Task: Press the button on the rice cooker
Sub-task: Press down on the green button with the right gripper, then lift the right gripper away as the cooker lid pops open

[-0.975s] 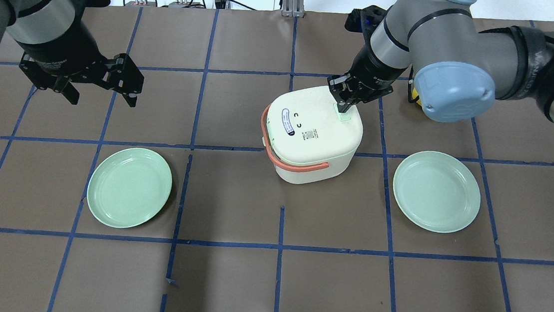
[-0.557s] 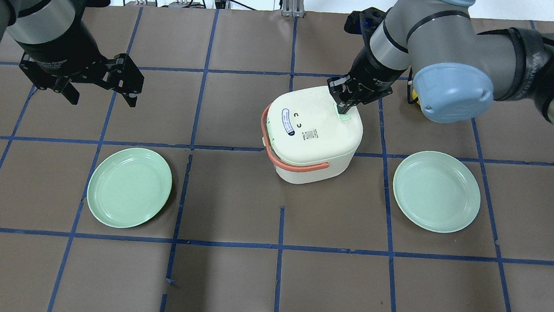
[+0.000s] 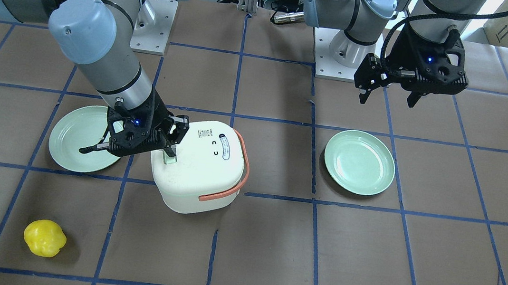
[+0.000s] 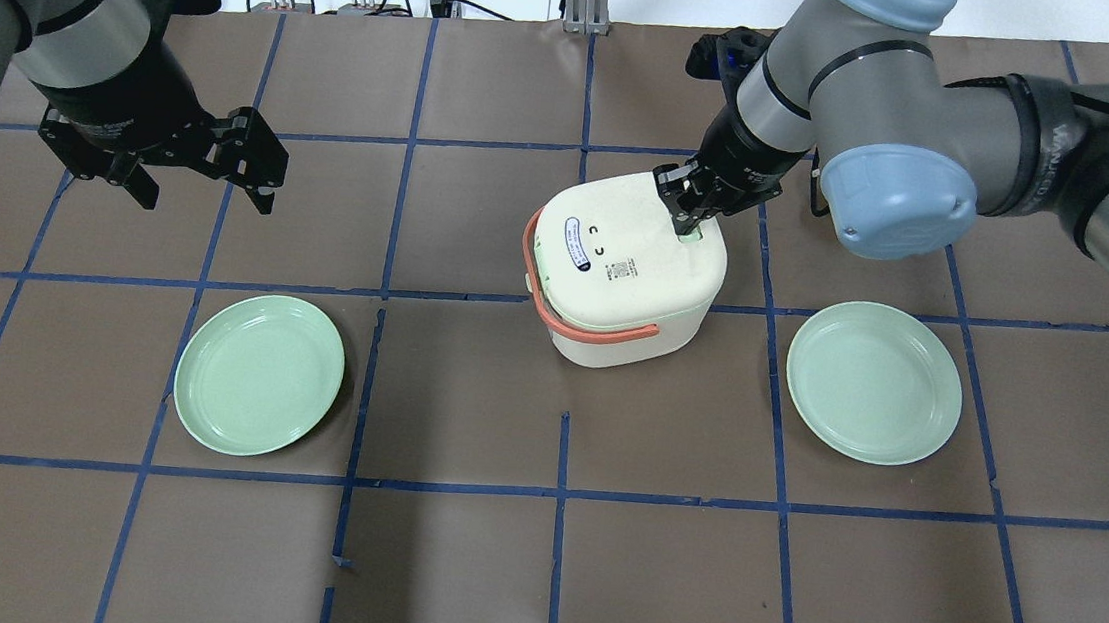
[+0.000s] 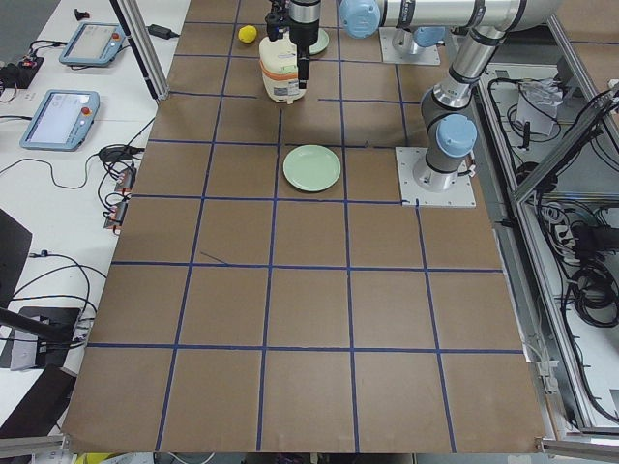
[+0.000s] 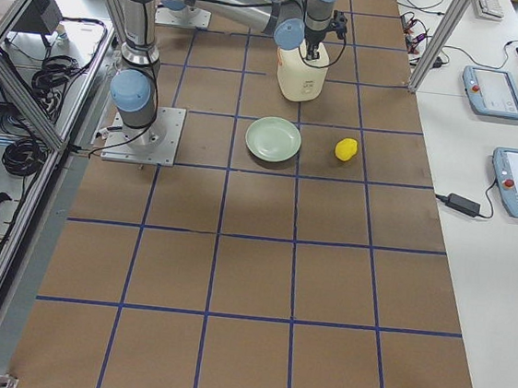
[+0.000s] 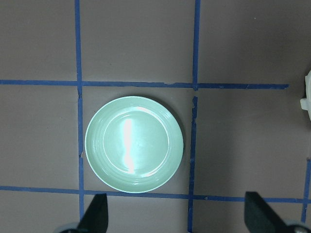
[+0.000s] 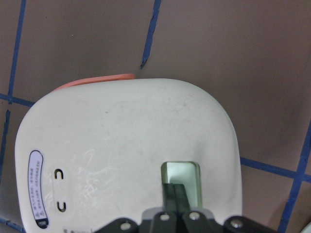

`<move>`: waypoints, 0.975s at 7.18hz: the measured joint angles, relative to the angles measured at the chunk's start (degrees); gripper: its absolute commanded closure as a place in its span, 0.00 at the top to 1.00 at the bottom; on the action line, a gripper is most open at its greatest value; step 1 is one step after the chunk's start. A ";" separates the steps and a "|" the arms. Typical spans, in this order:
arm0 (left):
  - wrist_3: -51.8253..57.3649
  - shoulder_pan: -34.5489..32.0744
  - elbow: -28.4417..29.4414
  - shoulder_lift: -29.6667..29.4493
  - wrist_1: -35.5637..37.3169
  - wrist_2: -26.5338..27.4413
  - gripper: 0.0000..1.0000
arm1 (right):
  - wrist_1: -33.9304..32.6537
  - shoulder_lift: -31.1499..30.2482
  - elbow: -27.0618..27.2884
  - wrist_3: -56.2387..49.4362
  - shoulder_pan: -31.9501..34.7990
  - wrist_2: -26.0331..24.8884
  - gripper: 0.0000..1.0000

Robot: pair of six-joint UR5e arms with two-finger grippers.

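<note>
A cream rice cooker [image 4: 624, 262] with an orange handle [image 4: 603, 332] stands mid-table; it also shows in the front view [image 3: 198, 172]. Its pale green button [image 8: 187, 179] sits in a recess on the lid. My right gripper [image 4: 689, 221] is shut, its fingertips [image 8: 174, 191] down in the recess on the button, also seen in the front view [image 3: 169, 154]. My left gripper [image 4: 194, 190] is open and empty, hovering far left above the table, over a green plate [image 7: 134, 143].
Two green plates lie on the table, one left [image 4: 259, 373] and one right [image 4: 874, 382] of the cooker. A yellow toy pepper [image 3: 44, 237] lies beyond the right arm. Cables and controllers lie past the table's far edge.
My right gripper has shifted slightly and pushed lower into the button recess on the lid. The left arm and the cooker have not moved.
</note>
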 measured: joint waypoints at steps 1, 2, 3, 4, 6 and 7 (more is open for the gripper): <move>0.00 0.00 0.00 0.00 -0.01 0.00 1.00 | -0.20 0.02 0.12 -0.02 -0.03 -0.01 0.10; 0.00 0.00 0.00 0.00 0.01 0.00 1.00 | -0.06 -0.05 -0.20 0.01 -0.07 -0.02 0.21; 0.00 0.00 0.00 0.00 0.03 0.00 1.00 | 0.46 -0.39 -0.83 0.07 -0.13 -0.05 0.49; 0.00 0.00 0.00 0.00 0.04 0.00 1.00 | 1.21 -0.68 -1.38 0.15 -0.13 -0.20 0.93; 0.00 0.00 0.00 0.00 -0.02 0.00 1.00 | 2.83 -1.62 -2.34 0.15 -0.08 -0.73 1.00; 0.00 0.00 0.00 0.00 -0.04 0.00 1.00 | 4.63 -2.24 -2.86 0.13 -0.08 -0.90 1.00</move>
